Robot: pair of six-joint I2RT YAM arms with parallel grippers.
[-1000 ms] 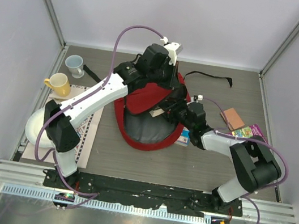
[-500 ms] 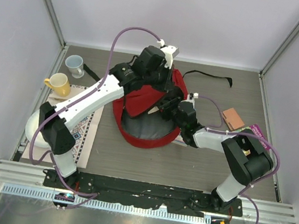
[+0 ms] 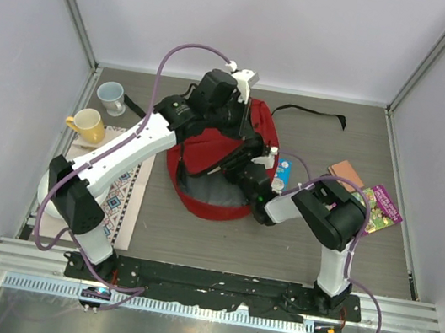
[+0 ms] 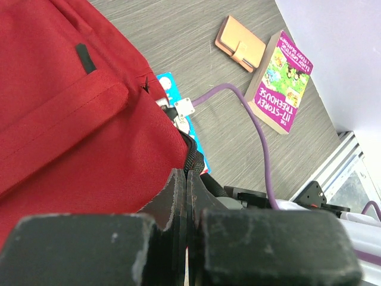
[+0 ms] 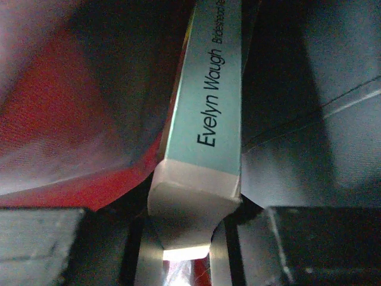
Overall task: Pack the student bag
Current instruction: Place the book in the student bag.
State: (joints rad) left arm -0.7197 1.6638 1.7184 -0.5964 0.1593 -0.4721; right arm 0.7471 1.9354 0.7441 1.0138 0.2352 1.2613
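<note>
While the left pincer [image 4: 186, 179] holds the mouth of the bag [image 3: 208, 151] up by its black zip edge, fingers pressed together on the cloth, the right pincer [image 3: 247, 173] now sits well inside the opening; a second ago it was higher up, over that opening. The right elbow is folded much tighter than it was. That pincer is clamped on a pale green paperback [image 5: 208, 101], spine towards the wrist camera, with red cloth on one side and dark lining on the other. So the paperback looks to be inside the bag but not yet let go. Releasing it and drawing back seems the step left for this item.

With the arm out of the way, a blue book [image 3: 283, 173] shows on the table just beside the bag's right edge. A purple book [image 3: 382, 209] and a small tan wallet [image 3: 347, 174] lie further right, close together, so the packing appears far from done.

The bag lies in the middle of a grey wood-grain table [image 3: 193, 239]. A black strap [image 3: 312, 115] trails behind it. To the left are a patterned mat [image 3: 128, 193], a yellow mug [image 3: 86, 123] and a pale mug [image 3: 112, 97]. Plain white walls [image 3: 254, 27] enclose the table.
</note>
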